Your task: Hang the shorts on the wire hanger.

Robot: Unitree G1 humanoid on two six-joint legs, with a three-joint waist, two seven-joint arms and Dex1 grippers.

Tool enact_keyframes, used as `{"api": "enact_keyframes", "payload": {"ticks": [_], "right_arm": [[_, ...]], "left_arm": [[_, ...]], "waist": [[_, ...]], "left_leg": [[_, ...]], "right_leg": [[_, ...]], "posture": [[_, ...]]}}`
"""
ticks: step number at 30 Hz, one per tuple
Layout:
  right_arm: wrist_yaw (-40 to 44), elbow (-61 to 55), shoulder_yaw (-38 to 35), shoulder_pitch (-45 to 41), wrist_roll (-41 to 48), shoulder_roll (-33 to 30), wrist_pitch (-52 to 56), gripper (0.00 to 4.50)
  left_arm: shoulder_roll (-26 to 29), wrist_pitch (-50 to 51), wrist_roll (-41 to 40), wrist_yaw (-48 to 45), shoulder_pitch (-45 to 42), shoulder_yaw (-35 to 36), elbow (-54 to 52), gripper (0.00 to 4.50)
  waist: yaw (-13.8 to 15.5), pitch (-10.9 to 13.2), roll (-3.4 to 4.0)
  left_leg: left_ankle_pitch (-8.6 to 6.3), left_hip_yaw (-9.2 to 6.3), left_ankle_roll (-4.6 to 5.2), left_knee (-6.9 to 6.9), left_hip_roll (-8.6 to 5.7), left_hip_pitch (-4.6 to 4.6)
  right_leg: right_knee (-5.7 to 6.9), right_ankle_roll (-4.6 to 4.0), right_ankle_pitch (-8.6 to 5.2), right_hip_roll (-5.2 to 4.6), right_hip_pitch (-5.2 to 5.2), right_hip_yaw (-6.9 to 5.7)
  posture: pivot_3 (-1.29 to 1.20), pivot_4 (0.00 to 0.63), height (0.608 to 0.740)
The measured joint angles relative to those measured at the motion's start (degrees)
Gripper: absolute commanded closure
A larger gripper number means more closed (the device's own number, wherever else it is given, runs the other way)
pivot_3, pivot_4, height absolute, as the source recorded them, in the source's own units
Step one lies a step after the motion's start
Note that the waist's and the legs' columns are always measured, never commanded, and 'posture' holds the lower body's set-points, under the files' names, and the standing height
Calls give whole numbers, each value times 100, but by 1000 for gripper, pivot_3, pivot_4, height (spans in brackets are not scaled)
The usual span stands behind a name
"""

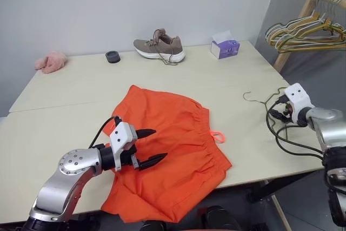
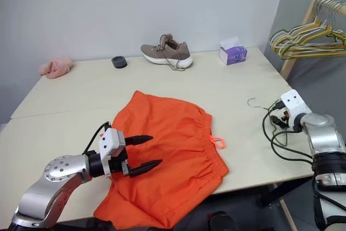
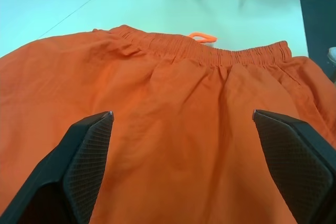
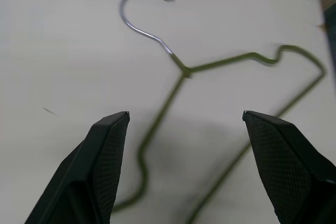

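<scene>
left gripper [image 1: 153, 145] has its jaws wide apart, nothing between them – it hangs just over the shorts [image 1: 167, 150], pointing across the orange fabric toward the waistband side. in the left wrist view both black fingers [image 3: 86, 156] frame bare cloth, w/ the gathered elastic waistband [image 3: 210, 53] running across beyond them.

right gripper [image 4: 184, 116] also has jaws apart and empty, poised above the wire hanger [image 4: 178, 85] – the hanger's neck and twisted joint sit between the two fingertips in the right wrist view, hook curving away beyond them. can't tell from the head views whether the tips touch the wire.

shorts lie spread flat on the surface [image 1: 65, 106], near the front edge, the bottom part drooping over that edge. small neon loop [image 1: 217, 136] sticks out from the waistband on the robot's right side. wire hanger lies flat on the surface to the right of the shorts, apart from them, hook [image 2: 251, 100] pointing toward the shorts.

farther back on the surface: a tan shoe [image 1: 159, 46] w/ loose laces, a small dark round item [image 1: 112, 56] beside it to the left, a pink fluffy cloth [image 1: 51, 61] near the far left corner, a purple tissue box [image 1: 225, 46] at the right. off the surface to the right, a wooden rack [image 1: 303, 17] carries a bunch of yellow, green and pale hangers [image 1: 305, 33].
</scene>
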Motion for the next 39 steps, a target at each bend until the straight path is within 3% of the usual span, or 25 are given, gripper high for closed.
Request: {"api": "enact_keyframes", "payload": {"ticks": [3, 8, 15, 19, 25, 33, 39], "right_arm": [[14, 220, 13, -175, 108, 170, 235, 816], [-45, 1529, 282, -802, -87, 430, -38, 816], [90, 2588, 398, -1393, -167, 534, -232, 3121], [88, 2892, 465, -1531, -229, 668, -224, 4480], [-46, 2443, 710, -1229, -577, 740, -712, 4480], [521, 564, 724, -699, -366, 757, -209, 4480], [1096, -862, 795, -224, -166, 349, 128, 4480]], "left_arm": [[2, 4, 0, -2, -4, -1, 18, 0], [0, 6, 0, -12, -124, -58, 73, 0], [-1, 6, 0, -5, -137, -70, 94, 0], [-19, 6, 0, 10, -137, -73, 92, 0], [-30, 8, -1, 23, -131, -74, 92, 0], [-35, 15, -5, 116, -145, -66, 113, 0], [-46, 14, -6, 135, -171, -58, 185, 0]], "waist": [[8, 3, 5], [-52, 4, 7], [-79, 2, 4], [-76, -1, -12], [-65, -23, -47], [-86, 29, 27], [-28, 37, 28]], "left_leg": [[0, 2, 0, 0, -1, -3], [0, 0, 0, -1, -2, -2], [0, -4, 0, 4, -1, 10], [0, -2, 0, -1, -1, 82], [0, -9, 0, 0, 1, 87], [0, -12, 0, -6, 4, 69], [-1, -19, 0, -7, 3, 37]], "right_leg": [[-1, 0, 0, -1, -2, 2], [-1, 0, 0, -1, -2, -2], [-1, 0, 1, -1, 13, -3], [-7, 0, -1, -1, 85, -3], [-6, 2, -1, 3, 89, -6], [-3, 1, -1, 4, 63, 4], [-9, -2, -3, -2, 38, -3]], "posture": [[-156, 52, 740], [-154, 52, 740], [-151, 51, 740], [-148, 51, 740], [-145, 53, 740], [-152, 51, 740], [-163, 53, 740]]}}
